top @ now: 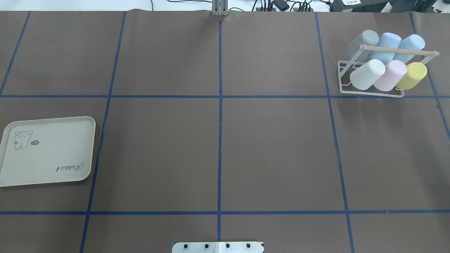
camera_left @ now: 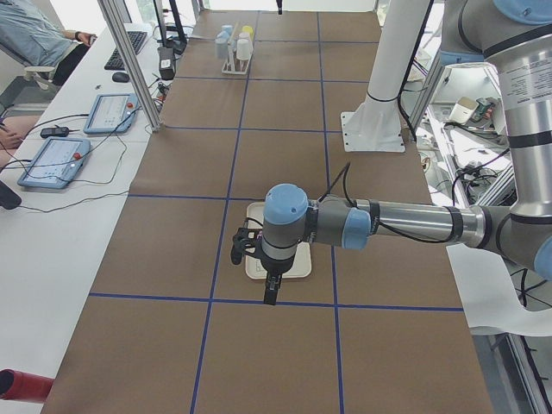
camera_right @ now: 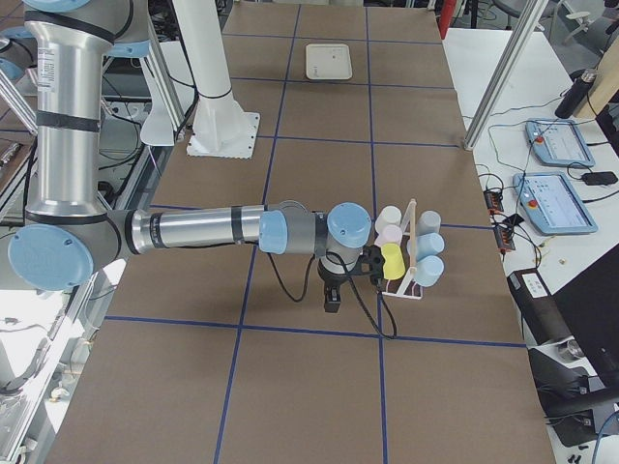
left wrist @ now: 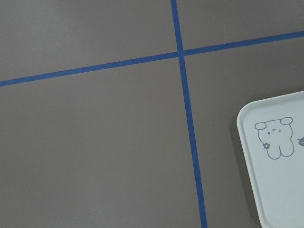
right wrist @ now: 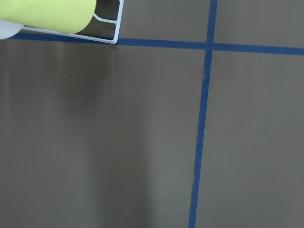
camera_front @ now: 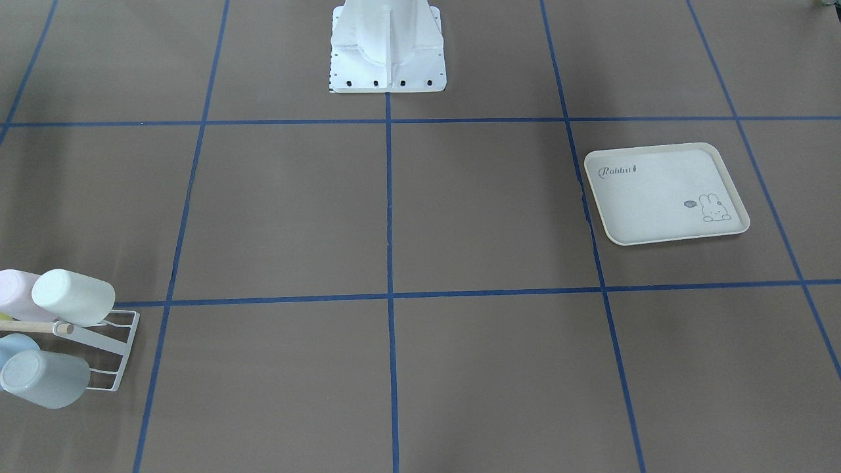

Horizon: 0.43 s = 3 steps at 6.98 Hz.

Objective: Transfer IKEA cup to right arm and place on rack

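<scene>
The white wire rack (top: 369, 93) with a wooden dowel stands at the table's far right corner and carries several pastel IKEA cups, among them a yellow cup (top: 412, 75). The yellow cup (right wrist: 47, 14) and a corner of the rack (right wrist: 115, 28) show at the top left of the right wrist view. The right arm (camera_right: 193, 230) reaches level over the table, and its gripper (camera_right: 332, 298) hangs just beside the rack (camera_right: 406, 285). The left gripper (camera_left: 272, 291) hangs beside the tray. Both grippers show only in the side views, so I cannot tell whether either is open or shut.
A cream rabbit tray (top: 45, 151) lies bare on the robot's left side, and its corner (left wrist: 280, 166) shows in the left wrist view. Blue tape lines grid the brown table. The white robot base (camera_front: 387, 46) stands at the near edge. Operators' desks with tablets (camera_left: 52, 159) flank the far side.
</scene>
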### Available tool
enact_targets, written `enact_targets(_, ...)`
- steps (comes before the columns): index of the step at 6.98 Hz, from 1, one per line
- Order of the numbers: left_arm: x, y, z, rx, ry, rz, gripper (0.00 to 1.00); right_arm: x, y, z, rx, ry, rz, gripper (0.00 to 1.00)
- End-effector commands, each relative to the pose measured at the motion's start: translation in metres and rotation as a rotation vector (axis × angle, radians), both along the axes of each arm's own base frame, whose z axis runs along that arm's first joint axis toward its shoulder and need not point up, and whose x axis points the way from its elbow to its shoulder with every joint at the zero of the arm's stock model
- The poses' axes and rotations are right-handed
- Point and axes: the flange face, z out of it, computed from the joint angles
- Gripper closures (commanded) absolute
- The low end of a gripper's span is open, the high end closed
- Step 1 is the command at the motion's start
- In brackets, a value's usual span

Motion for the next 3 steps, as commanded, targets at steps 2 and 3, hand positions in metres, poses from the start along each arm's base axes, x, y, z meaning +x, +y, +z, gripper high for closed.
enact_targets(2, 0.0, -0.001, -0.001, 0.003, 0.0, 0.0, 0.0, 0.018, -0.001, 0.0, 0.026, 0.0, 0.018, 0.0)
enact_targets(3, 0.0, -0.002, -0.001, 0.006, 0.0, 0.0, 0.0, 0.032, -0.001, -0.003, 0.033, 0.0, 0.05, 0.0)
